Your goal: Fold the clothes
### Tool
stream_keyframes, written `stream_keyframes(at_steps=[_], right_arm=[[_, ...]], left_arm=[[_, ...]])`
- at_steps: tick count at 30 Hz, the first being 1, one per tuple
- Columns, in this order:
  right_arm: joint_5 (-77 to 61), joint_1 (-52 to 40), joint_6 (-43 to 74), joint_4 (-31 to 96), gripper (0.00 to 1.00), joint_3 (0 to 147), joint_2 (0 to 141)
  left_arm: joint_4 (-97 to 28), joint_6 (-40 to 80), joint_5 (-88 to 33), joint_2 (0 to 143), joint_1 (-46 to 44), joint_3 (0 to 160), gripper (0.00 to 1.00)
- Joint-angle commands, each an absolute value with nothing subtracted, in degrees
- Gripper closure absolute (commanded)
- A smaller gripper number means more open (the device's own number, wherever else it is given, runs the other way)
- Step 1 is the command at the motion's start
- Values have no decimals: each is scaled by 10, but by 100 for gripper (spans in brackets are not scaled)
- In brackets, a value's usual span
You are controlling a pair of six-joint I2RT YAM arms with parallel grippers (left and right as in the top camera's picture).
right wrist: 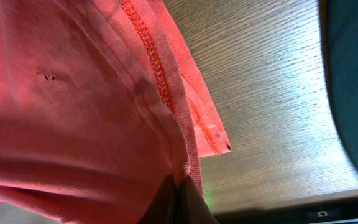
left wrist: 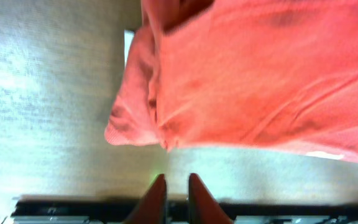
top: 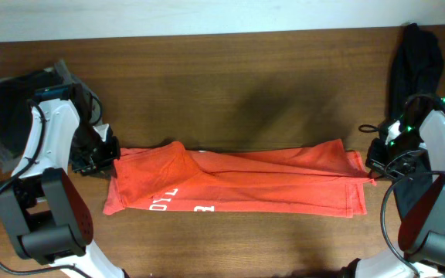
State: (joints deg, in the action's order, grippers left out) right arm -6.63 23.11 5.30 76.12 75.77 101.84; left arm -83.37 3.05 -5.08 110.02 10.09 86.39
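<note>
Left gripper (left wrist: pixel 176 182): my two fingertips stand slightly parted, a narrow gap between them and nothing in it. They hang over bare board, near the shirt's edge but not touching it.

Right gripper (right wrist: pixel 180 190): jaws pressed together on cloth. A fold at the shirt's end runs straight down into my fingertips. A stitched hem (right wrist: pixel 157 74) shows just above the pinch.

The thing in hand is a red-orange T-shirt (top: pixel 238 181) of soft knit cloth. It lies on the table as a long band between my two arms, folded over on itself, creased along its length. A rounded, bunched corner (left wrist: pixel 129 124) faces my left fingers. White lettering (top: pixel 164 202) shows on the edge nearest my bases, toward the left end, part of it lost in the fold. Seen from overhead, the left end lies just beside my left gripper and the right end's corner meets my right gripper.

Beneath it all is a brown wood-grain table (top: pixel 246 85), bare on the far side of the shirt.

Farther off, a limp black garment (top: pixel 417 54) lies at the far right corner, apart from the shirt. Its dark edge also shows in the right wrist view (right wrist: pixel 353 74). A dark heap (top: pixel 6 104) sits at the far left beside my left arm; I cannot tell what it is.
</note>
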Motion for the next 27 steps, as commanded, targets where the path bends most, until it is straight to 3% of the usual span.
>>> stream_keyframes(at_steps=[1,12,27], right_arm=[[-48,232,47,764,96,760,1006],[-48,232,47,776,96,757,1006],[-39,232,47,775,96,708,1006]], left_arm=[[-821,39,-63,1084,102,861,82],[-776,38,-153,1084,88,861,82],[-694,32,-181,1084,-37,861,82]])
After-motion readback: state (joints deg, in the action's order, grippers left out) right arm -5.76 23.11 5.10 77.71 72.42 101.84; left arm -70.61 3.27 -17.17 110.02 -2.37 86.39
